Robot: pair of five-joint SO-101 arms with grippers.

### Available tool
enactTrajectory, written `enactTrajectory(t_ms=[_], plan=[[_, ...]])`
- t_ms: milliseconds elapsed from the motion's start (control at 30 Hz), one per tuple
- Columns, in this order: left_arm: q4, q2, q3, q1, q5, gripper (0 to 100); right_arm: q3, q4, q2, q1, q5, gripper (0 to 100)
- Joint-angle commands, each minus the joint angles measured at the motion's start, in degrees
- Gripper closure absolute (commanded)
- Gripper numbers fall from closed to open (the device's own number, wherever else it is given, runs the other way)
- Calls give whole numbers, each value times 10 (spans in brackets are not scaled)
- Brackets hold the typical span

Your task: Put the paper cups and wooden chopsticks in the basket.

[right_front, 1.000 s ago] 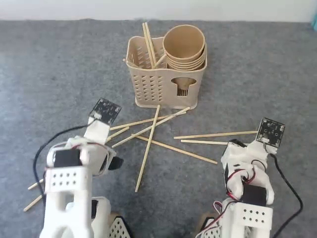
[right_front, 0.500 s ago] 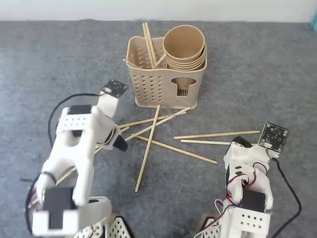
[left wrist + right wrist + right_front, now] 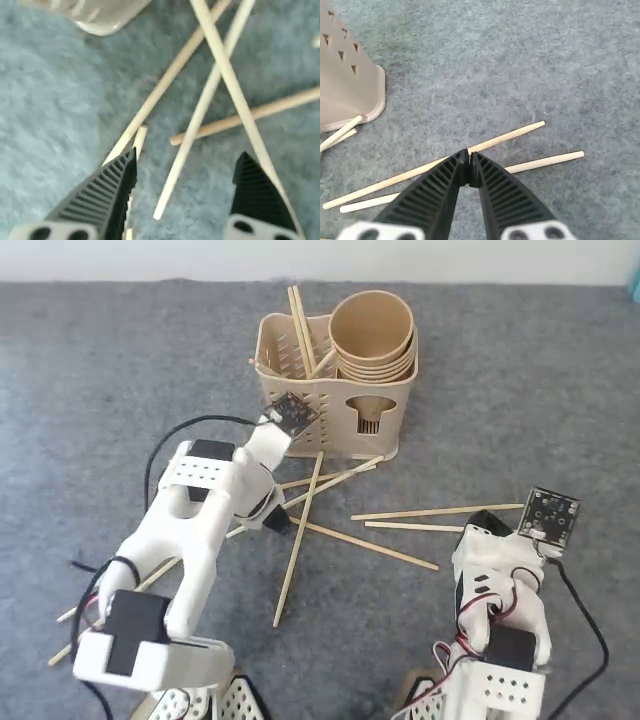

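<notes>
The beige basket [image 3: 330,410] stands at the back with a stack of paper cups [image 3: 372,328] and a few wooden chopsticks [image 3: 300,325] inside it. Several loose chopsticks [image 3: 300,530] lie crossed on the carpet in front of it. My left gripper [image 3: 273,514] [image 3: 187,160] hangs open just above this pile, and a chopstick [image 3: 197,120] runs between its fingers. My right gripper [image 3: 482,524] [image 3: 469,156] is shut and holds nothing. It hovers over two parallel chopsticks [image 3: 512,136] to the right of the pile.
Grey carpet [image 3: 120,370] covers the table. More chopsticks [image 3: 70,630] lie at the left front beside the left arm's base. The basket's corner [image 3: 350,85] stands near the right gripper's chopsticks. Open carpet lies to the basket's left and right.
The left arm has stretched forward and to the right, bringing its gripper from the pile's left side to over the crossed chopsticks. The right arm has barely shifted.
</notes>
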Motion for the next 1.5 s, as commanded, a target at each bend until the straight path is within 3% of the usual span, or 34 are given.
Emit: enactTrajectory(t_ms=[0,167,367,533,867,1033,1233,1467], plan=[[-13,19,-24,4,-33,702,6,-10,-13,2,12,991],[-16,69,-26,5,-64,724,6,-11,-13,1,12,991],[-16,72,-25,26,-78,986,6,-11,-13,1,12,991],[1,62,-22,36,-76,990,6,-11,-13,1,12,991],[124,-38,-22,36,-78,988,7,-11,-13,-10,12,991],[202,-130,-22,39,-79,988,7,-11,-13,-12,12,991],[344,-276,-22,76,-137,988,7,-11,-13,-12,12,991],[404,-491,-22,103,-136,988,11,-14,-13,-11,12,991]])
